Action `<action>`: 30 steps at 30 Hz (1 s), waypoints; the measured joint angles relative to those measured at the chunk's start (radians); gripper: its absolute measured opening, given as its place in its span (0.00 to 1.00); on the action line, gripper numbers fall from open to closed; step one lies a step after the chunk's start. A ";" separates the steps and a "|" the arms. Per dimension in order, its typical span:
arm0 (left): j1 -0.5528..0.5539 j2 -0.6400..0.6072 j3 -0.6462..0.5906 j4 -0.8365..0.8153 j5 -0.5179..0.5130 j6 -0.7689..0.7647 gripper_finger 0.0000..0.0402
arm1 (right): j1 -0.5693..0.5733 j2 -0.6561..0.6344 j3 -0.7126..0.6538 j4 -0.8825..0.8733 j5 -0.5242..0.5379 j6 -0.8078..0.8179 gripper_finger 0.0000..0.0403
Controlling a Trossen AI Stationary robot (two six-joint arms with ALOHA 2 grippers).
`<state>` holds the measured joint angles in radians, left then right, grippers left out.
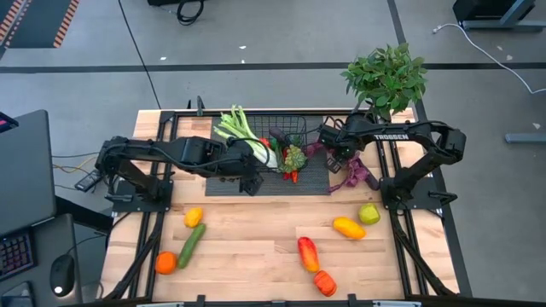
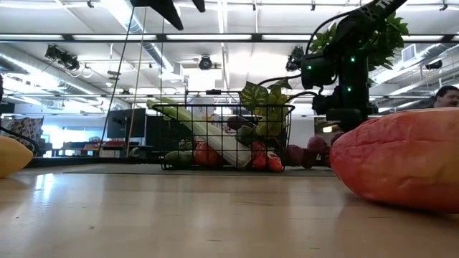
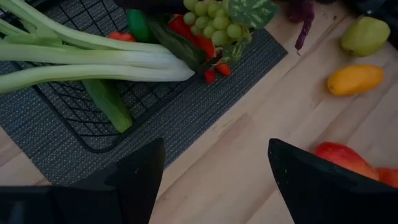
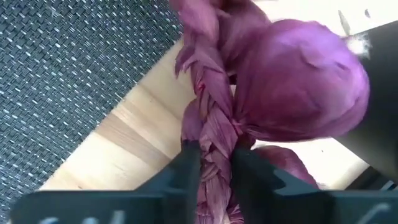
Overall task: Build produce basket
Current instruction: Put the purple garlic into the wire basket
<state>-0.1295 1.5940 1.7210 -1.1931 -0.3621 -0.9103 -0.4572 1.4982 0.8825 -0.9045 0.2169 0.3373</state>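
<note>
Beside the mat's right edge, my right gripper (image 4: 214,165) pinches the braided purple stalk (image 4: 208,118), its long axis running on toward the tabletop's right edge. To its left sits the basket (image 1: 294,126), farther from me than my open left gripper (image 3: 214,180).

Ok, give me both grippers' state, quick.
Left gripper: open, empty, above the mat's edge beside the basket.
Right gripper: shut on the purple braid.
</note>
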 joint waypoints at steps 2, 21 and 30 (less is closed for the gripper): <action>0.000 -0.014 0.000 -0.001 0.005 0.001 0.72 | 0.000 0.000 0.000 -0.006 0.000 0.014 0.14; 0.001 -0.203 0.000 -0.047 0.008 0.034 0.72 | 0.064 -0.229 0.146 -0.265 -0.091 0.304 0.10; 0.001 -0.227 0.000 -0.050 -0.026 0.090 0.72 | 0.110 -0.307 0.287 -0.297 -0.054 0.411 0.10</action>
<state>-0.1287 1.3671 1.7210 -1.2428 -0.3881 -0.8205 -0.3474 1.1914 1.1697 -1.2017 0.1626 0.7485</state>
